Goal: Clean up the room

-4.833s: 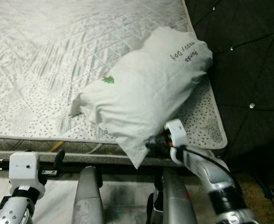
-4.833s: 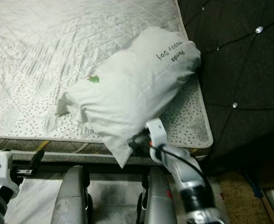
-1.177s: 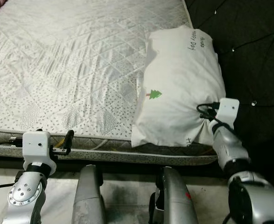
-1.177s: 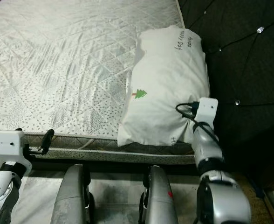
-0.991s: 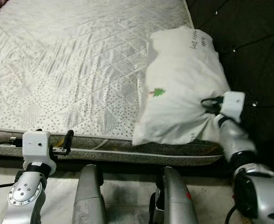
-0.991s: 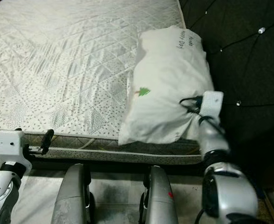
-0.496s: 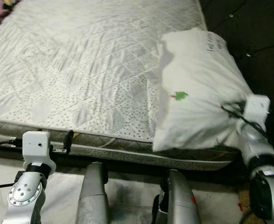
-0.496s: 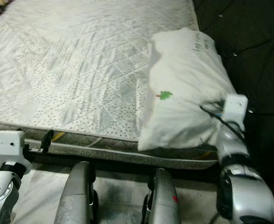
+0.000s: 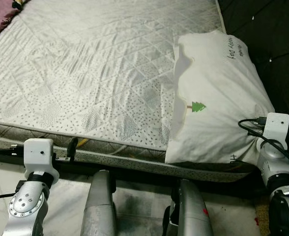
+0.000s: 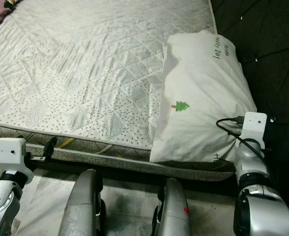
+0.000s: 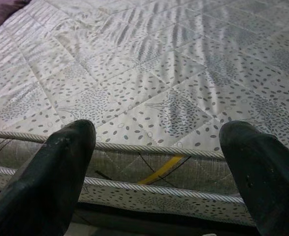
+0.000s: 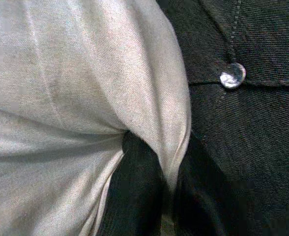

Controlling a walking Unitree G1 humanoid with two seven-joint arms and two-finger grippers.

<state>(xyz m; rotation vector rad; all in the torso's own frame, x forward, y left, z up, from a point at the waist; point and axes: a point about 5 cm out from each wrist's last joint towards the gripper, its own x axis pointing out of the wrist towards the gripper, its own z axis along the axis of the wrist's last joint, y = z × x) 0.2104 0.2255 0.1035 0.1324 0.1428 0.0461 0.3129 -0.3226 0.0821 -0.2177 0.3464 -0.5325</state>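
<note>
While the right pincer [image 12: 157, 196] pinches a fold of the white pillow [image 9: 218, 103] tight between its two black fingers [image 12: 134, 191], the pillow lies flat on the right side of the bed [image 9: 95, 64]. It sits next to the dark padded headboard [image 10: 272, 54] with shiny buttons. A little green tree [image 9: 198, 106] is printed on it. The left pincer [image 11: 157, 172] hangs spread wide by the near edge of the bed, gripping nothing.
</note>
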